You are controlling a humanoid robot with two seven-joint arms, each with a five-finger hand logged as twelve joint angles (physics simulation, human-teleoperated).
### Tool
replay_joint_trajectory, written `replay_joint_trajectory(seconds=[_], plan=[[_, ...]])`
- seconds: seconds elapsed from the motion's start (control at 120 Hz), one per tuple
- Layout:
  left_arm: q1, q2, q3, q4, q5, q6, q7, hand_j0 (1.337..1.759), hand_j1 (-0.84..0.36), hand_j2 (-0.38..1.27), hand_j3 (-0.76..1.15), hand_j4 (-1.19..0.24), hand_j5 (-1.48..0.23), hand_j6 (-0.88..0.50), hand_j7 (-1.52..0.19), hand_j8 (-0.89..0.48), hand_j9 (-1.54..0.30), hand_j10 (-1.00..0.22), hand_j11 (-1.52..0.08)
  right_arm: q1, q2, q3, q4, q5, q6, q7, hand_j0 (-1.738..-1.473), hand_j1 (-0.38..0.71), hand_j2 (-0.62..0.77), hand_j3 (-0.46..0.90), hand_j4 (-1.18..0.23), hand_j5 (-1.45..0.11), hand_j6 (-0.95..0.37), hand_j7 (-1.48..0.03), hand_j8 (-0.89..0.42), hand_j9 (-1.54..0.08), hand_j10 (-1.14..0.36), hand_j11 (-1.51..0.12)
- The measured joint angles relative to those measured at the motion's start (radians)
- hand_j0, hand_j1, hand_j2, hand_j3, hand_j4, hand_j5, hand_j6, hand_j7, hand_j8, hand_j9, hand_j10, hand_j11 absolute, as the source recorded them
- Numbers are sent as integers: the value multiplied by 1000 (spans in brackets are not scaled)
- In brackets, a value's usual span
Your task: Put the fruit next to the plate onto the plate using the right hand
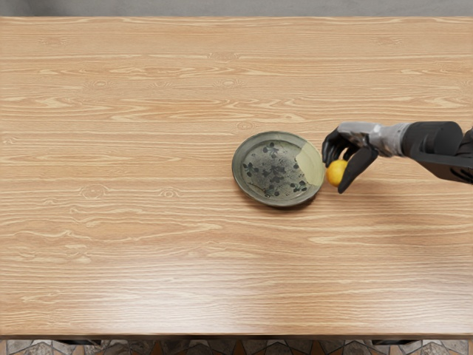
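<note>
1. Here we are: a broad light wooden table (148,111) with bold grain, and lying flat on it a round grey-green ceramic plate (238,168) with a dark flower pattern across its face.
2. On the plate's right-hand side a pale tan patch (312,164) covers part of the pattern, running out to the rim. I can't make out what it is.
3. Now the thing that matters: a small round yellow-orange fruit (336,171) sits just off the plate's right rim. It is so close that I can't say whether it touches the edge or stands a hair apart. It is beside the plate, not on it.
4. The black five-finger right hand (349,151) is right there too, on the side of the fruit away from the plate, arched over it from above.
5. Look at the fingers (358,171): they are curled, not spread. One long dark finger runs down the fruit's far side, away from the plate. The others hook over its top on the plate side, so the fruit is cupped between them. From here it looks like a grip on the fruit.
6. Is the fruit resting on the wood or raised off it? From this angle I can't tell; a soft shadow lies on the table just beyond the hand, away from the plate.
7. Behind the hand, a grey wrist leads into a bulky black forearm (436,144), which stretches away from the plate to the edge of what I can see.
</note>
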State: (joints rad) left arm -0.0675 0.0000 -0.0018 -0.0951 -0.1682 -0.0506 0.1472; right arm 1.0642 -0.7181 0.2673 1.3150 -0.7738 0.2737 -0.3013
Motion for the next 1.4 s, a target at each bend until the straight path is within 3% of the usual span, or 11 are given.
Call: replay_joint_trajectory(seconds=[0.1, 0.283, 0.625, 0.933, 1.225, 1.4], plan=[[0, 0, 0, 0, 0, 0, 0, 1658, 325, 4, 0, -21, -27, -21, -27, -21, -27, -21, -27, 17, 31, 1, -1, 7, 4, -2, -1655, 217, 459, 0, -803, -1139, -677, -1081, -503, -1111, -600, -1125], [0, 0, 0, 0, 0, 0, 0, 1658, 325, 4, 0, -21, -27, -21, -27, -21, -27, -21, -27, 42, 85, 2, -11, 25, -1, -5, -1655, 214, 463, 0, -804, -1141, -686, -1082, -511, -1113, -606, -1119], [0, 0, 0, 0, 0, 0, 0, 1658, 325, 4, 0, -21, -27, -21, -27, -21, -27, -21, -27, 50, 222, -1, -120, 12, -34, -4, -1655, 203, 453, 0, -806, -1135, -695, -1082, -523, -1115, -611, -1117], [0, 0, 0, 0, 0, 0, 0, 1658, 325, 4, 0, -21, -27, -21, -27, -21, -27, -21, -27, 51, 287, -2, -161, -9, -47, -3, -1656, 251, 544, 0, -774, -1058, -702, -1026, -529, -1042, -603, -1049], [0, 0, 0, 0, 0, 0, 0, 1658, 325, 4, 0, -21, -27, -21, -27, -21, -27, -21, -26, 50, 293, -1, -178, -1, -49, -3, -1657, 227, 144, 0, -574, -761, -558, -752, -458, -756, -512, -758], [0, 0, 0, 0, 0, 0, 0, 1658, 325, 4, 0, -21, -27, -21, -27, -21, -27, -21, -26, 51, 293, 1, -181, 6, -48, -4, -1658, 155, 19, 0, -460, -605, -454, -600, -411, -603, -431, -603]])
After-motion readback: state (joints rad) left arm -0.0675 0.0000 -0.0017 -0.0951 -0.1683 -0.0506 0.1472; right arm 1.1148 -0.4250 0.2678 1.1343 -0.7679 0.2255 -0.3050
